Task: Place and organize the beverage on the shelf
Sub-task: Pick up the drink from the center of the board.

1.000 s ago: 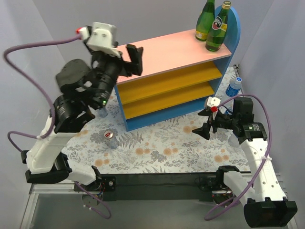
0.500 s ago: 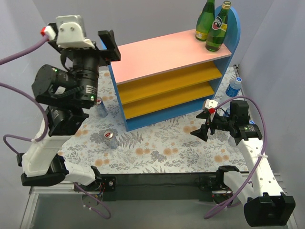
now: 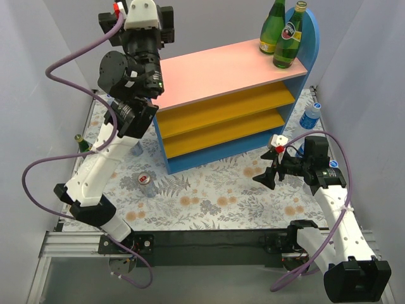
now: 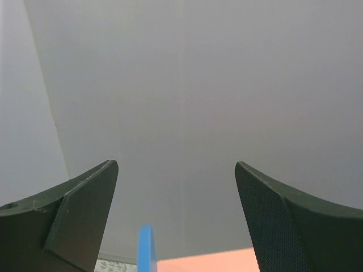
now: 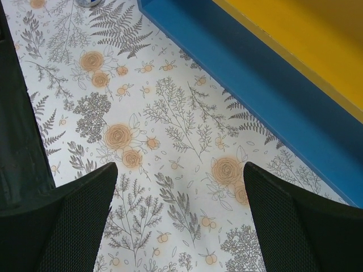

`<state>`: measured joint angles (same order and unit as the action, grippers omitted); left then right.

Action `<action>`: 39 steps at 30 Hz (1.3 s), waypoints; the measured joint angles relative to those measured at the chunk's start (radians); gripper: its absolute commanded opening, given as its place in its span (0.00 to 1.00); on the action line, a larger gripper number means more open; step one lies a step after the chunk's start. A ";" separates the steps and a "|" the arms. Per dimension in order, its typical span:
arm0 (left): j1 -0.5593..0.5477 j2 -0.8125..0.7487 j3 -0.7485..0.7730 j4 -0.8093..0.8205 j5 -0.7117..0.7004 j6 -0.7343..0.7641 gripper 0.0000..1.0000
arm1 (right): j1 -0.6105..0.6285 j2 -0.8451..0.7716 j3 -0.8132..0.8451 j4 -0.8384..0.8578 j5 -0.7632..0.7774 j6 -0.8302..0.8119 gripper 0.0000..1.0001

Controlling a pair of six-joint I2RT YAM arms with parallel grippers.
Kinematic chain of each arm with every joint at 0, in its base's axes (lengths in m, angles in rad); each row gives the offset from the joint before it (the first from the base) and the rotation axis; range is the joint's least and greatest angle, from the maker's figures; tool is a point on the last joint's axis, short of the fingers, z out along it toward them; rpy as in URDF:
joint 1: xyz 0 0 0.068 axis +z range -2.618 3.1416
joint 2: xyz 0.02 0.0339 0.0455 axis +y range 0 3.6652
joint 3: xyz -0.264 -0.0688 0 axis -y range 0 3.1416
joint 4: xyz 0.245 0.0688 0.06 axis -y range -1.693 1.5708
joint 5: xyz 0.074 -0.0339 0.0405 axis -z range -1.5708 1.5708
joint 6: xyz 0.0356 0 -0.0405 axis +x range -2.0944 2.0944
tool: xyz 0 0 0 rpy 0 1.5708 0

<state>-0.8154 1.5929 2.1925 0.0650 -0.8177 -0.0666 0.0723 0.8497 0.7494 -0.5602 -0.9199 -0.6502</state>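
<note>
surface: floral-print cloth [image 3: 209, 196] | backdrop: plain grey walls [image 3: 215, 25] | near edge: metal rail [image 3: 45, 271]

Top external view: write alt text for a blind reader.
A shelf with a pink top holds two green bottles at its right end. The open left gripper is high near its left end; the open right gripper hovers over the floral table.

Shelf [image 3: 228, 69] at the back of the table [image 3: 209, 196], drinks on it and around it.
On the top board, at its right end, the rear bottle [image 3: 273, 25] stands just left of the front bottle [image 3: 286, 41]. A third bottle [image 3: 309, 116] stands just right of the shelf, a can [image 3: 147, 184] before its left end, a fourth bottle [image 3: 81, 143] at the table's left edge.
</note>
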 measured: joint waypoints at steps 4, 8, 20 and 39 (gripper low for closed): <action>0.118 0.006 -0.035 0.119 0.050 0.014 0.84 | 0.000 0.000 -0.013 0.006 0.006 0.000 0.98; 0.249 0.006 -0.046 0.178 0.111 -0.022 0.84 | 0.000 0.000 -0.015 0.010 0.014 0.001 0.98; 0.674 -0.079 -0.328 0.168 0.188 -0.338 0.88 | -0.001 -0.019 -0.046 0.014 0.026 0.001 0.98; 0.884 -0.517 -0.968 -0.360 0.204 -0.942 0.98 | -0.001 0.008 -0.074 0.040 0.008 0.015 0.98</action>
<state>0.0685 1.0760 1.2243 -0.2955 -0.6136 -1.0084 0.0711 0.8574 0.6758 -0.5205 -0.9123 -0.6353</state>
